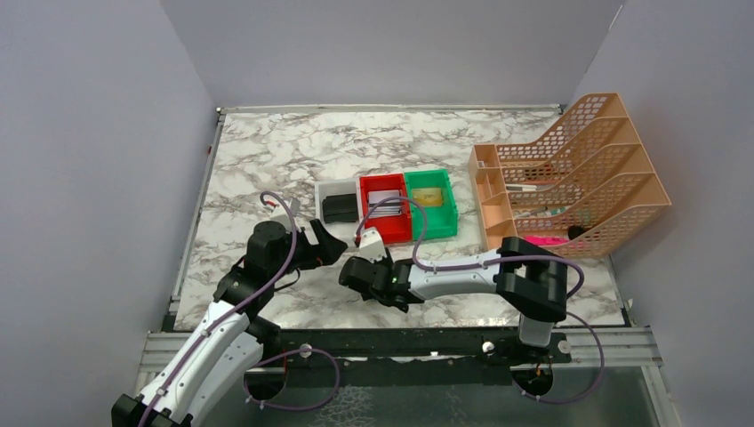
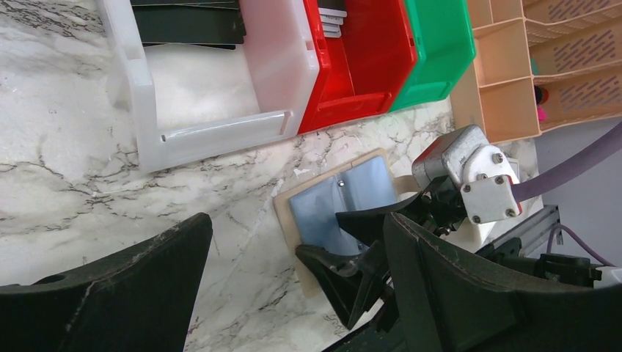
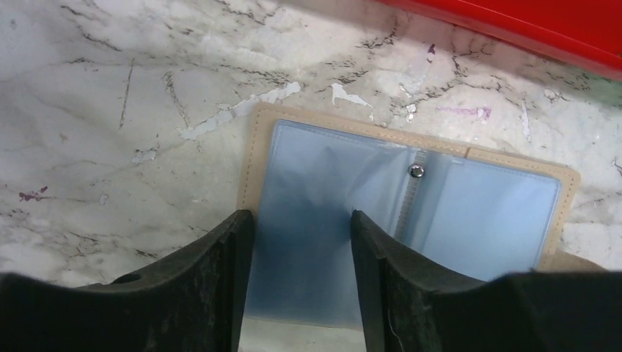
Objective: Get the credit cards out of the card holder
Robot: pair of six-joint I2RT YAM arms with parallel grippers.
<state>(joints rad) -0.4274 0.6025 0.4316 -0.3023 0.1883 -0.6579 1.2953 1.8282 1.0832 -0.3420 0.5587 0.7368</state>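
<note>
Since the tan folding card holder (image 3: pixel 455 213) lies open flat on the marble table (image 3: pixel 110 110), the right gripper (image 3: pixel 301 220) straddles one bluish sleeve (image 3: pixel 315 176), half-open and empty, likely seeking cards; the left gripper (image 1: pixel 327 242), at its nine o'clock, gapes empty.

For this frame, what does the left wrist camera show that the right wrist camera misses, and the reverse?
Left wrist only: the white bin, green bin, peach organizer, and the right gripper seen from outside, open over the card holder. Right wrist only: the stitched tan edge close up, with its own fingers apart on either side of one sleeve. Both: the card holder lying open on the marble table, and the red bin.
</note>
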